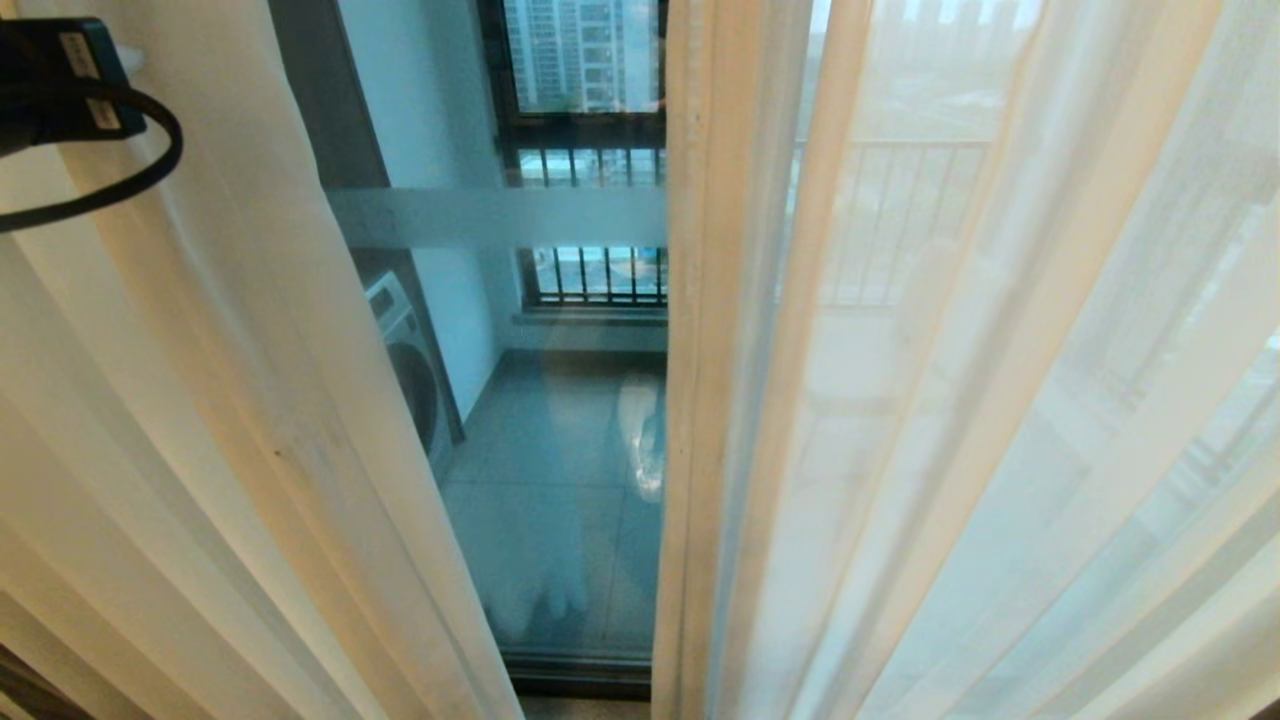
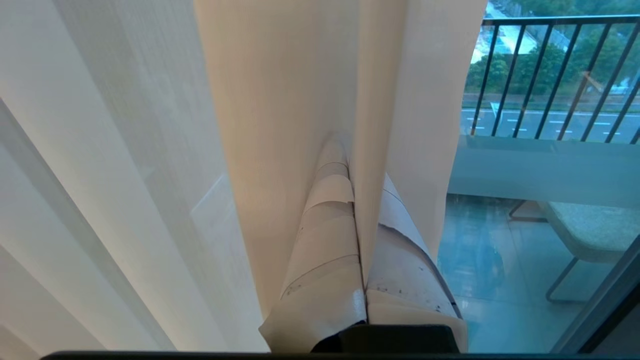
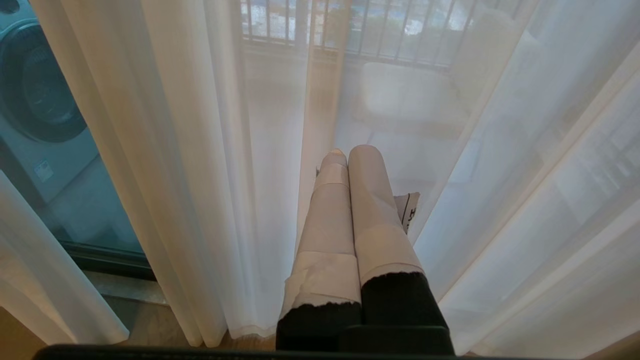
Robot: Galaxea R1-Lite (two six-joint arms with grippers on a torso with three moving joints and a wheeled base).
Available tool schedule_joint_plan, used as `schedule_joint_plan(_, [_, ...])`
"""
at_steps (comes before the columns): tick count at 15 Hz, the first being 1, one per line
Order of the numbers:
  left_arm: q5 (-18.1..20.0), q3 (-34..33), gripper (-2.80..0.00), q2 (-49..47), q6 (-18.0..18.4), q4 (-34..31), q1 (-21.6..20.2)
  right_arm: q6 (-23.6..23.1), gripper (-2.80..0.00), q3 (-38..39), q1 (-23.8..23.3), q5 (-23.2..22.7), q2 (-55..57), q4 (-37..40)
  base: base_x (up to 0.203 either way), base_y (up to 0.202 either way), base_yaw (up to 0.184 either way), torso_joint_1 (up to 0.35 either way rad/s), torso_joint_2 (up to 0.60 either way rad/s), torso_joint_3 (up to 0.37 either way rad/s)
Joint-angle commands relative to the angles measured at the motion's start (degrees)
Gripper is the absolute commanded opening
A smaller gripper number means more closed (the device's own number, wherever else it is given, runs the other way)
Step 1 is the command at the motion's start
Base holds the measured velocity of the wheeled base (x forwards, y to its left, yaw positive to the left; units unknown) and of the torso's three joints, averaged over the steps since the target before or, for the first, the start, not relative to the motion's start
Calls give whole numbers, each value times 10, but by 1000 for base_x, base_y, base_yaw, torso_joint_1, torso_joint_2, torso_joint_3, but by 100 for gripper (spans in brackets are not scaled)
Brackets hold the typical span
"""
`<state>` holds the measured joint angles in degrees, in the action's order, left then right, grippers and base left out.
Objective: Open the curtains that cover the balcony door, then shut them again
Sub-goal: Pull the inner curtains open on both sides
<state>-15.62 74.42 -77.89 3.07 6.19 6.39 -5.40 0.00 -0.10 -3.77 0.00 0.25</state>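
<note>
Left gripper: the left gripper (image 2: 357,200) has its taped fingers (image 2: 325,220) pinched on a fold at the hanging edge of the left curtain panel (image 2: 280,100), the cloth running up between them

Right gripper: the right gripper (image 3: 347,160) has its fingers pressed together on nothing, its tips near or against the right curtain panel (image 3: 500,200); touching or not, I cannot tell

Handling: judged from the folds, the fabric is light, soft and limp, so it should follow a sideways pull but bunch and lag; a thin fold could slip from smooth taped fingers

Where to hold: probably the leading vertical edge, several layers gathered, as the left grip has it

Look of the curtains: the curtains (image 1: 300,420) are cream-beige, hanging in long vertical pleats; light comes through them and the railing shows faintly behind

Where they are: one panel each side in the head view, parted in the middle with a gap, reaching down toward the floor

Balcony door: the balcony door (image 1: 560,450) shows in that gap, glass with a frosted stripe (image 1: 500,217) and a dark bottom track

Beyond the glass: a washing machine (image 1: 410,360), a tiled floor, a black-barred window (image 1: 590,160)
</note>
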Motion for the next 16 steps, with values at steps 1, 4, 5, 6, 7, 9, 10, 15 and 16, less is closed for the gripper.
schedule_joint_plan(1, [-1, 0, -280, -2, 0, 0, 0, 0, -280, 0, 0, -1, 0, 0, 0, 0, 0, 0, 0, 0])
schedule_joint_plan(4, [0, 0, -280, -2, 0, 0, 1, 0, -280, 0, 0, -1, 0, 0, 0, 0, 0, 0, 0, 0])
schedule_joint_plan(5, [0, 0, -280, -3, 0, 0, 1, 0, -280, 0, 0, -1, 0, 0, 0, 0, 0, 0, 0, 0])
schedule_joint_plan(6, [0, 0, -280, -3, -1, 0, 1, 0, -280, 0, 0, 0, 0, 0, 6, 66, -6, -1, 5, 3])
schedule_joint_plan(7, [0, 0, -280, -4, -4, 0, 1, 0, -280, 0, 0, 0, 0, 0, 3, 118, 1, 2, 2, 2])
schedule_joint_plan(9, [1, 0, -280, -4, -7, 0, 1, 0, -280, 0, 0, 0, 0, 0, 1, 178, 2, 14, 2, 2])
schedule_joint_plan(10, [1, 0, -280, -4, -7, 0, 1, 0, -280, 0, 0, 0, 0, 0, 0, 196, 3, -2, 4, -1])
schedule_joint_plan(15, [1, 0, -280, -4, -7, 0, 1, 0, -280, 0, 0, 0, 0, 0, 0, 190, 0, 2, 3, 1])
schedule_joint_plan(16, [1, 1, -280, -5, -7, 0, 1, 0, -280, 0, 0, -1, 0, 0, 0, 193, 5, -1, -1, 2])
